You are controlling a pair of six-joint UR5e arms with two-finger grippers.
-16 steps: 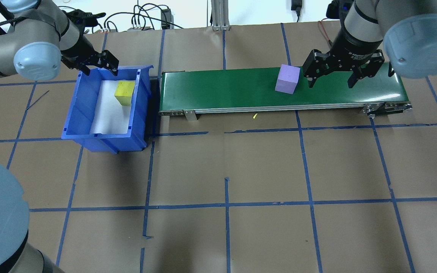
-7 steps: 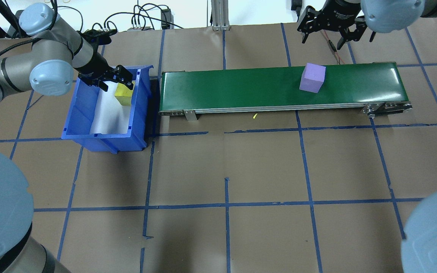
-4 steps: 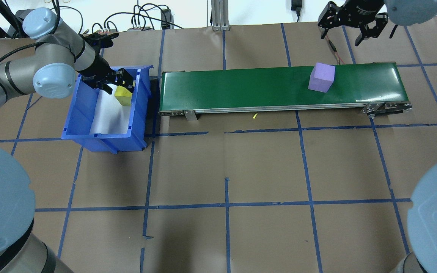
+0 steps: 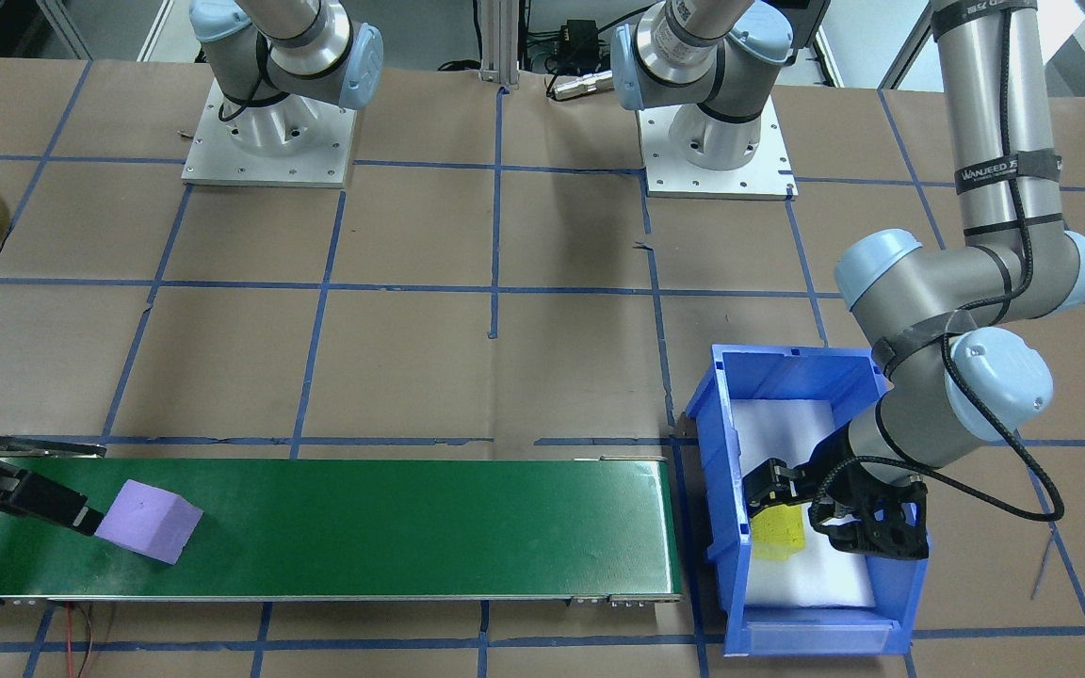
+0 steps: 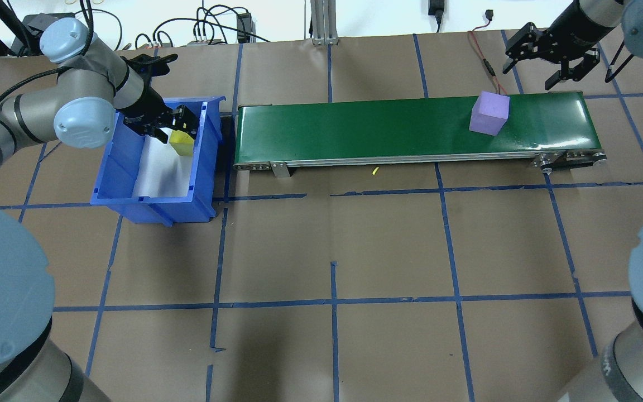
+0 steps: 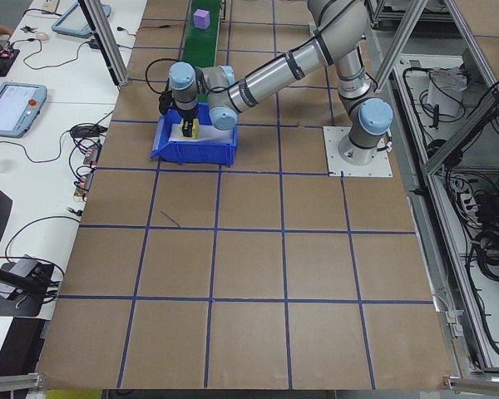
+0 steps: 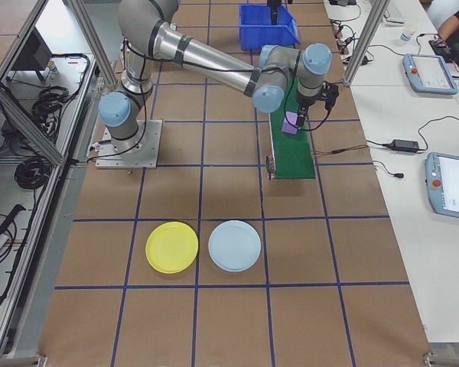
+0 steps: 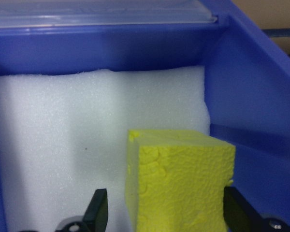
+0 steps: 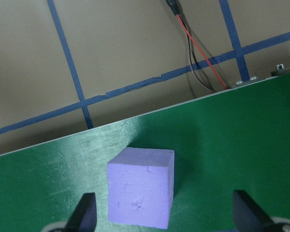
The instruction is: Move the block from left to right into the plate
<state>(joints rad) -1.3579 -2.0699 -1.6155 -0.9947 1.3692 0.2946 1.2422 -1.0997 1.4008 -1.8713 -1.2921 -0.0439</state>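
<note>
While our left gripper (image 5: 172, 124) straddles the yellow foam cube (image 5: 181, 143) with jaws wide, unclosed, our right gripper (image 5: 551, 57) hangs agape above the purple foam cube (image 5: 488, 114); the round bright-yellow plate (image 7: 172, 247) holds nothing yet.

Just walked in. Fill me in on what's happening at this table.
The left gripper is down inside the blue bin, open, its fingers on either side of a yellow block that sits on white foam. A purple block rides a green conveyor belt near its far end, where the right gripper hangs open above it. The yellow plate waits empty on the table beside a pale blue plate.
</note>
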